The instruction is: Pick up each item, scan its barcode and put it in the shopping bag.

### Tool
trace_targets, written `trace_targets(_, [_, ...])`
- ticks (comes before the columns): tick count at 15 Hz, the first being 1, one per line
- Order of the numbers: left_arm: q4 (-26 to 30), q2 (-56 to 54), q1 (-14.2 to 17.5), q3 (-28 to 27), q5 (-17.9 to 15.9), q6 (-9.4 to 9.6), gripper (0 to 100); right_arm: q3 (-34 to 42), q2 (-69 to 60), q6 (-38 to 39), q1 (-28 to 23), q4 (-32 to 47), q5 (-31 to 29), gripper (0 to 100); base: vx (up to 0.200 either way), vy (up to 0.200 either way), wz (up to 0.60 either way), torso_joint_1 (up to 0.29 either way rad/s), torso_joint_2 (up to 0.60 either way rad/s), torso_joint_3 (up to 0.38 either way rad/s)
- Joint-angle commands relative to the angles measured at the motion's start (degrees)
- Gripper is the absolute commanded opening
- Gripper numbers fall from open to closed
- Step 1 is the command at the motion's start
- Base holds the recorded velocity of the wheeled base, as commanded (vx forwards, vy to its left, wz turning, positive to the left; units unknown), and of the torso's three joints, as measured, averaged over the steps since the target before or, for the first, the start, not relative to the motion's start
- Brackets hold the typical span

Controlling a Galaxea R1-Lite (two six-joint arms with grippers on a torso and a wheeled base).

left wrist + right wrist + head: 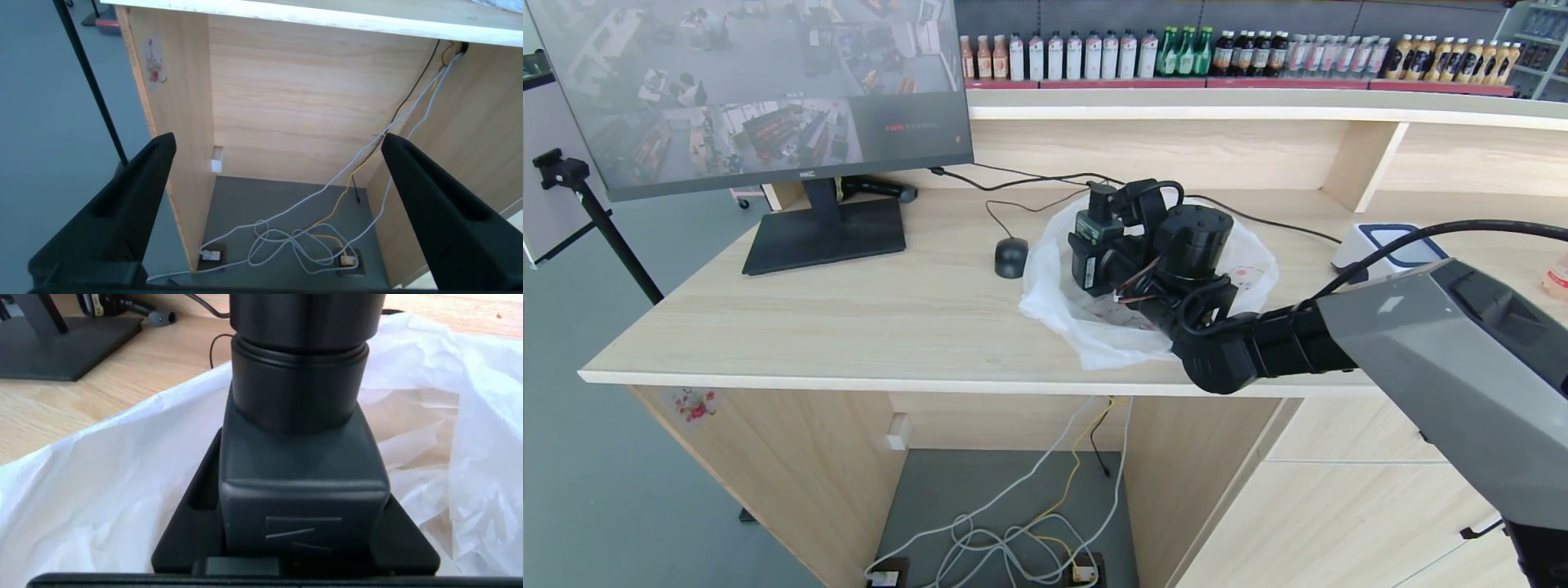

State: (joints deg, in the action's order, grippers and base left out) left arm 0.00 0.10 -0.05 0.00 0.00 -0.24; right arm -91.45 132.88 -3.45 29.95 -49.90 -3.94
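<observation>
Counter [866,318], shopping bag [1045,300] near front edge

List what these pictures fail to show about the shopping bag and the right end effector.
1. The shopping bag contents: in the head view the right arm covers the opening; in the right wrist view the held black object blocks it.
2. The right end effector: its fingertips are hidden by the black object it holds, right wrist view.
3. The white scanner: its near side sits behind the arm and cable, head view.
4. The object at the counter's right end: cut off by the head view's edge.

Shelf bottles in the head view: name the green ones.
The few green bottles mid-row, standing between white bottles and dark bottles.
</observation>
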Motion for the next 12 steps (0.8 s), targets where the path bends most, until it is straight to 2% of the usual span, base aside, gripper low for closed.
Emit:
trace_targets(1, [0.0, -0.01, -0.04, 0.0, 0.0, -0.11, 100, 2.07, -0.16, 0.02, 0.19, -0.03, -0.02, 0, 0.0, 0.0, 0.0, 0.0, 0.0, 0.0])
trace_targets(12, [0.0, -0.01, -0.04, 0.0, 0.0, -0.02, 100, 4.09, -0.34, -0.07, 0.19, -1.78, 1.21, 0, 0.0, 0.0, 0.0, 0.0, 0.0, 0.0])
